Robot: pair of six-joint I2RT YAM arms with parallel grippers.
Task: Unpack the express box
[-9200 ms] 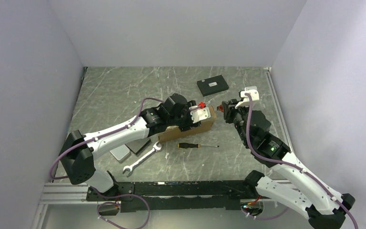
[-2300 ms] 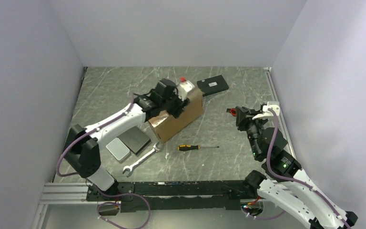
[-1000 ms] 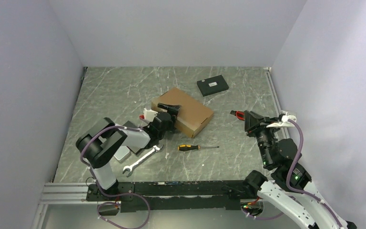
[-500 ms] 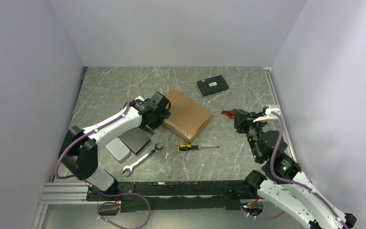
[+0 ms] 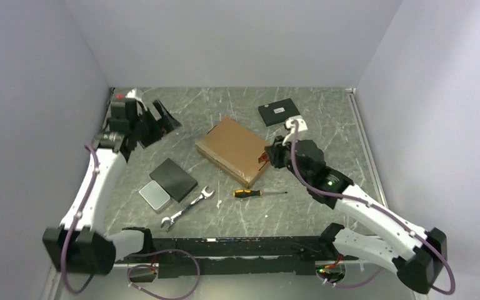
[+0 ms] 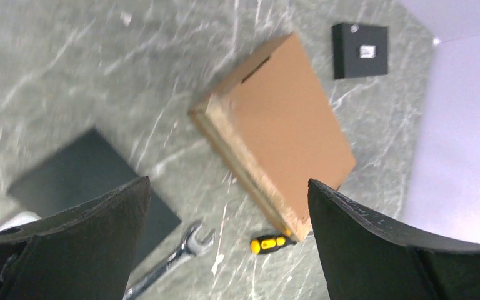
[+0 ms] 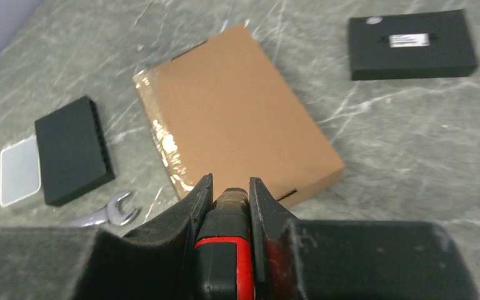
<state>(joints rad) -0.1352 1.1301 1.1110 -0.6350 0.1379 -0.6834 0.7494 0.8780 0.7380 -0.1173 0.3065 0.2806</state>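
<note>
R pincer: clamped tight on a red-and-black tool, prob. a cutter, tip poking fwd btw the fingers. In the wrist view it sits bottom centre, tip right at the near edge of the express box; touching or not, can't tell. The box lies flat, lid shut, mid-frame on the tabletop. Its left edge is sealed w/ shiny tape, whose near end is just left of the tip.

Step in hand, as I read it: slit that tape. To do it well:
- Line the tip up w/ the seam, not the lid face.
- Go shallow, since contents are unknown.
- Draw along the edge in one pass.

The box looks light and nothing pins it, so it'll likely skate under the blade.

L pincer: jaws spread wide, nothing in them, upper left of the top view, well apart from the box. Best use IMO: come down and brace the box's far side.

Around:
- small black labelled box, upper right
- dark slab and silver tin, left
- wrench, lower left
- screwdriver, just below the box in the top view
</note>
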